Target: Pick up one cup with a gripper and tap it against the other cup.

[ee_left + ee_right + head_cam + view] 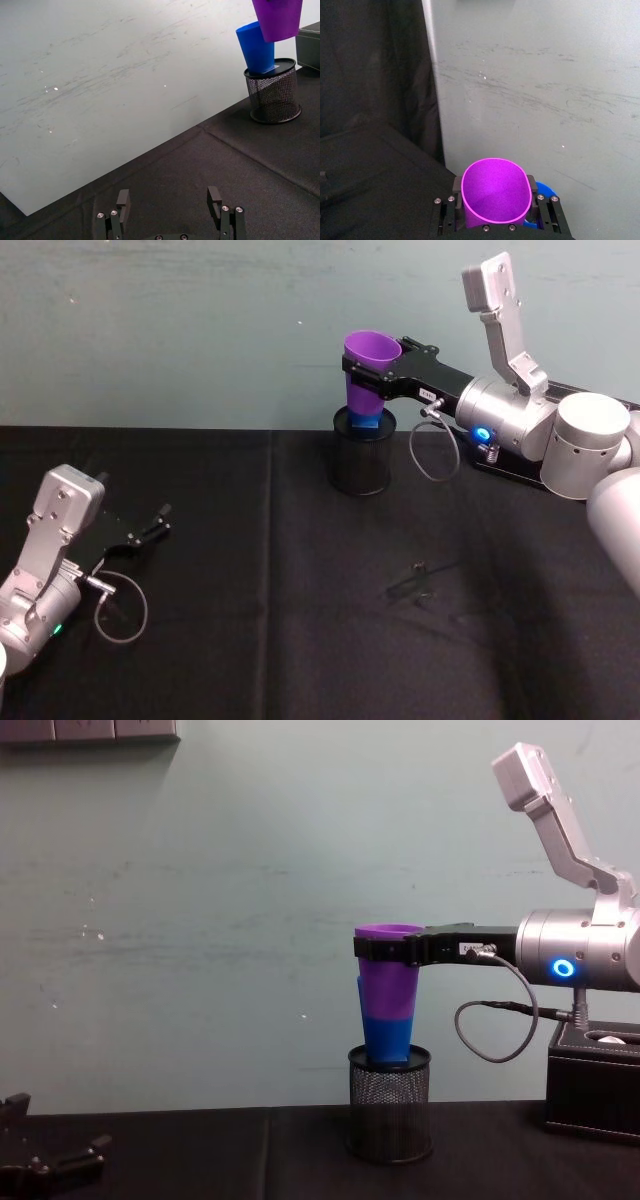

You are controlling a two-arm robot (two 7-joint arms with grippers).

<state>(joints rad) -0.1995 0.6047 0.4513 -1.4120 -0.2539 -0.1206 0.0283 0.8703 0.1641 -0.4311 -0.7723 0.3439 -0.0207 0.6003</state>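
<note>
1. The right gripper (pixel 375 368) clamps a purple cup (pixel 372 348) just under its rim and holds it upright in the air, mouth up, at about 1 o'clock in the head view, close to the pale wall (pixel 200 330).
2. Its arm reaches in level from 3 o'clock, a blue ring glowing on the silver wrist.
3. A blue cup (pixel 388 1035) stands on a black mesh pen holder (pixel 390 1105) at 12 o'clock on the black table (pixel 300 640), near its far edge, and leans slightly.
4. The purple cup hangs right over the holder. Seen from the chest, its lower part overlaps the top of the blue cup.
5. Whether the two cups touch cannot be told.
6. The right wrist view looks down into the purple cup (pixel 495 195), a finger pressed on each side, with the blue rim (pixel 545 192) just beside it.
7. The left gripper (pixel 160 520) rests low at 8 o'clock, well apart from the cups, fingers (pixel 123 200) spread with nothing between them.
8. A black box (pixel 590 1090) sits at 4 o'clock in the chest view, under the right wrist.
</note>
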